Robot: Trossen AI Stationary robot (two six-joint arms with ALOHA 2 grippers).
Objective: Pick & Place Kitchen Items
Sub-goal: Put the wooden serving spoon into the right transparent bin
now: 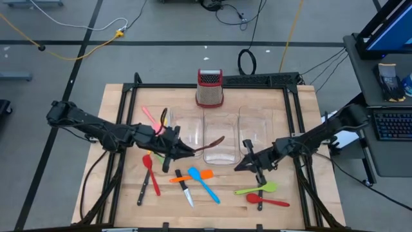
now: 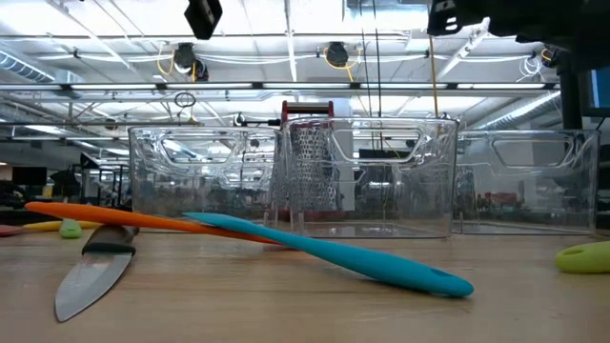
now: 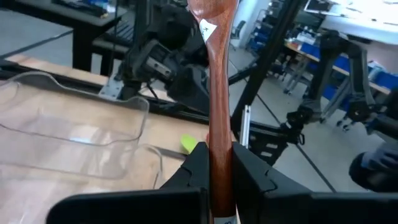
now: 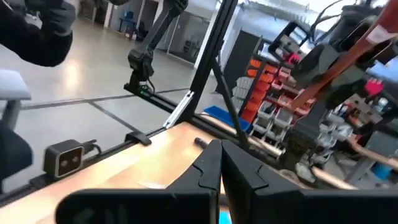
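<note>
- The left hand (image 1: pixel 175 149) was clamped tight on the handle of the brown spoon (image 1: pixel 214 142), carrying it above the bench (image 1: pixel 116 116); seen from above, the bowl end reached over the middle clear bin (image 1: pixel 222 122).
- In the left wrist view the brown spoon (image 3: pixel 219 93) stood straight up between the two fingers (image 3: pixel 196 165), held low on the handle with most of its length free.
- The right hand (image 1: pixel 252 161) hung just off the front right corner of the middle bin, fingers pressed together with nothing between them.
- The other kitchen items lay loose on the bench: a pink utensil (image 1: pixel 150 118) beside the left arm, a red spoon (image 1: pixel 150 173), a black-handled knife (image 1: pixel 185 189), an orange spatula (image 1: pixel 192 176) crossed by a blue one (image 1: pixel 205 185), and a green spoon (image 1: pixel 256 189) with another red spoon (image 1: pixel 267 201) near the right arm.
- Risk, as I judged it: with a grip so near the handle's end, the long spoon could pivot or slip in the fingers, so a release might drop it across the bin rim instead of inside.
- A second risk: the two hands were near each other at the same bin, and a sweep by either arm could bring them into contact or knock the bin.
- The steel grater (image 1: pixel 210 88) stood behind the bins, well apart from both hands.
- A small pale sticker showed on the spoon's handle in the left wrist view; its mark was too small to read. No other writing was legible.
</note>
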